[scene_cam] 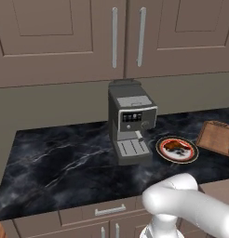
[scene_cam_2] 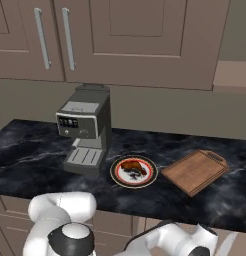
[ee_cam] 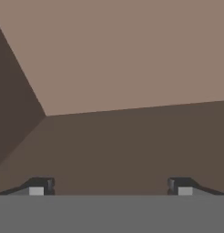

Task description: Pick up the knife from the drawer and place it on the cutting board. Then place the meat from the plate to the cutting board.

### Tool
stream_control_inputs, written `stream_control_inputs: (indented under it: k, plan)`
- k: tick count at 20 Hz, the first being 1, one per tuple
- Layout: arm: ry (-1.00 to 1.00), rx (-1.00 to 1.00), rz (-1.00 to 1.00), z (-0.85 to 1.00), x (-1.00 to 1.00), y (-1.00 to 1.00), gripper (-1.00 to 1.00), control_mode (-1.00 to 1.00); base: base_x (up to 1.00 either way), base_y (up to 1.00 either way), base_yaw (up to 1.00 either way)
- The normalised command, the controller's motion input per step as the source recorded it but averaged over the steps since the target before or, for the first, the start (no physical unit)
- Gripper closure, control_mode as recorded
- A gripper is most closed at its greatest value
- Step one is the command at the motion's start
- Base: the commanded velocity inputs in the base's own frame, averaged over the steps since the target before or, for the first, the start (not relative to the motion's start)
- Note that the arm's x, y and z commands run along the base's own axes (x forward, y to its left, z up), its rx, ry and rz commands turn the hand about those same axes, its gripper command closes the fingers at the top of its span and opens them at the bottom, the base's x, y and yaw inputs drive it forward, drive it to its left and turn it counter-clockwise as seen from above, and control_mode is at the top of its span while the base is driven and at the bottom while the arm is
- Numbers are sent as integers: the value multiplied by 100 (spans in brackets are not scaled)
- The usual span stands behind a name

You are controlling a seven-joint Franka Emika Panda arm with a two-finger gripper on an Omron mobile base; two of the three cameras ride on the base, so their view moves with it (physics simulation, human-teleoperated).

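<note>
The gripper (ee_cam: 110, 186) has its fingertips spread wide and nothing between them, facing plain brown panels that look like the inside of the drawer (ee_cam: 132, 68); no knife can be made out there. To do this step well, it should likely sweep along the drawer floor until the knife shows, then close across the handle, not the blade. Farther off on the dark counter, the meat (scene_cam_2: 133, 167) lies on the plate (scene_cam_2: 117, 174), just beside the bare cutting board (scene_cam_2: 195, 171), right of the coffee machine (scene_cam_2: 85, 132).
</note>
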Motion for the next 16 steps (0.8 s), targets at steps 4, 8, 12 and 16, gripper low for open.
stream_control_inputs:
  k: [4,8,12,16]
  plan:
    - [5,6,-4,-15,-45,-14,-100,-100,0,0,0]
    - [-5,2,-1,3,2,0,-100,-100,0,0,0]
    - [-8,1,0,9,41,-1,-100,-100,0,0,0]
    - [-6,3,0,6,68,0,-100,-100,0,0,0]
